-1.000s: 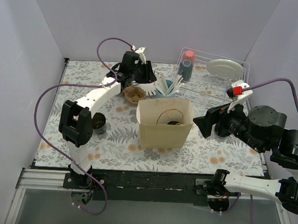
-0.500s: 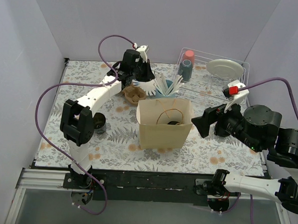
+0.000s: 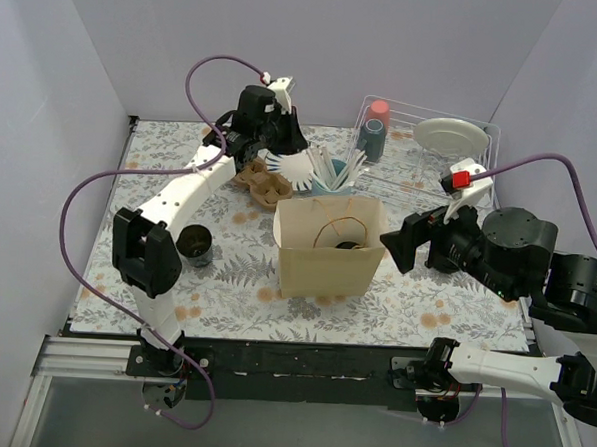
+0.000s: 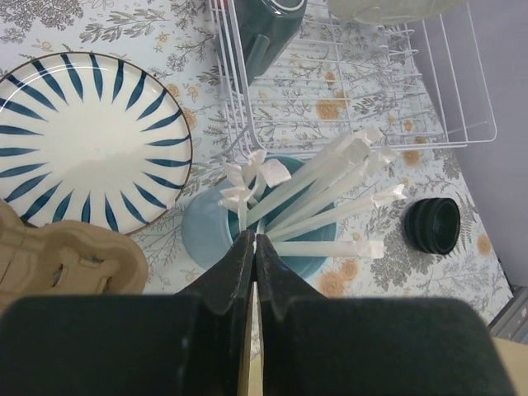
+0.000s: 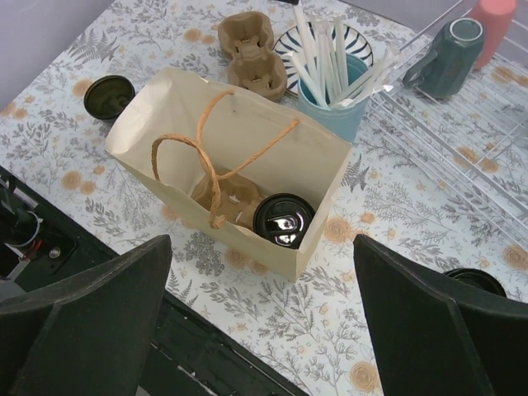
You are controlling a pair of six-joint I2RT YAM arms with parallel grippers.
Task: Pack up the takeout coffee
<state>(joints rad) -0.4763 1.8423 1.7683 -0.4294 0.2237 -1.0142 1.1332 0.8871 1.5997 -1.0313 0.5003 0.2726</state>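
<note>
Two arms are in view, and they sit very differently. Take the far wall as 12 o'clock in the overhead view.

Your left arm (image 3: pixel 185 188) reaches long from its base at 7 o'clock out to about 11 o'clock. Its forearm climbs and its wrist tips slightly down above the striped plate (image 3: pixel 284 169) and the blue cup (image 3: pixel 331 182) full of wrapped straws (image 4: pixel 318 194). The left fingers (image 4: pixel 231 280) are pressed together. Their tips sit well above the blue cup, where the upper end of one straw runs in between them. That straw is pinched.

Your right arm (image 3: pixel 517 257) is folded back at 3 to 4 o'clock, with the forearm roughly level and the wrist aimed toward 9 o'clock. The right fingers (image 5: pixel 91 313) stand wide apart with nothing between them, off the paper bag (image 3: pixel 327 260) and framing it in the wrist view.

The paper bag stands upright and open at the middle of the tabletop (image 3: pixel 225 285). The coffee cup (image 5: pixel 283 221), black lid on, is inside toward the bag's 3 o'clock end, seated in a brown carrier (image 5: pixel 223 198).

Spare cup carriers (image 3: pixel 263 185) lie at the bag's 11 o'clock, just beside the striped plate. The dish rack (image 3: pixel 431 175) with a green mug (image 3: pixel 371 139) stands at 1 o'clock.
</note>
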